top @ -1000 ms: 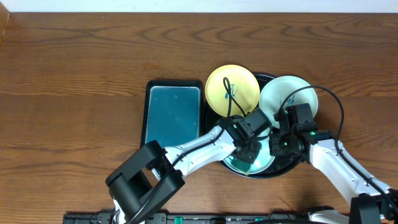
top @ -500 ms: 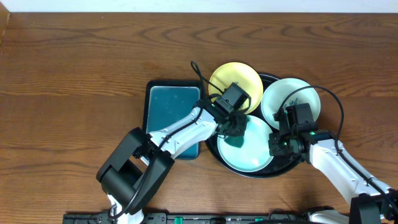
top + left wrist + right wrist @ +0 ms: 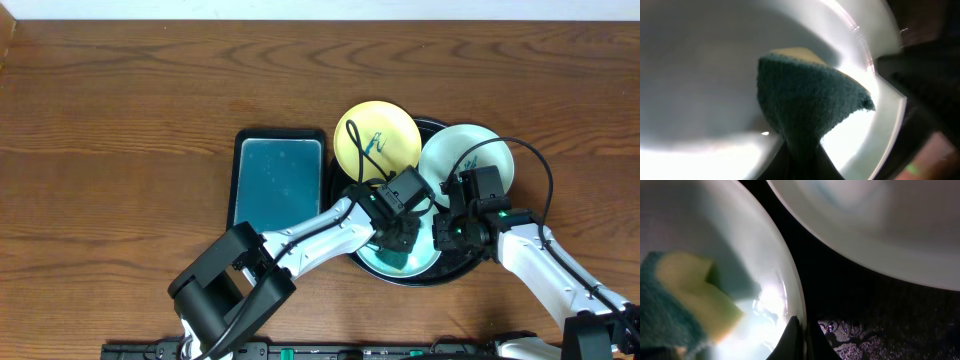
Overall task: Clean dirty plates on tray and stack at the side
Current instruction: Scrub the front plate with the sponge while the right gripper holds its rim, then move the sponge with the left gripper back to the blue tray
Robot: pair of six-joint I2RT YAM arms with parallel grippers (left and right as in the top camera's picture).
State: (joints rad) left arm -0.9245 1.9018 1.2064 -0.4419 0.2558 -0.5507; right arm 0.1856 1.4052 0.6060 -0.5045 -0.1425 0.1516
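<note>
The black tray point(image 3: 432, 126) holds three plates. A yellow plate point(image 3: 385, 128) with a teal scribble sits at the back left. A mint-white plate point(image 3: 480, 145) with a small mark sits at the back right. A second mint plate point(image 3: 408, 264) lies at the front. My left gripper point(image 3: 398, 240) is shut on a teal and yellow sponge point(image 3: 807, 100) and presses it onto the front plate point(image 3: 700, 75). My right gripper point(image 3: 446, 236) is shut on that plate's right rim point(image 3: 790, 287), its fingertips point(image 3: 793, 330) one on each side of the rim. The sponge point(image 3: 685, 300) also shows in the right wrist view.
A rectangular teal tray point(image 3: 277, 185) lies just left of the black tray. The back mint plate point(image 3: 880, 225) hangs close over the right gripper's view, with the black tray floor point(image 3: 875, 315) between the plates. Brown wooden table point(image 3: 120, 120) lies all around.
My left gripper swept the sponge up-left toward the yellow plate and has come back down onto the front mint plate. The right gripper kept its hold on the rim.
</note>
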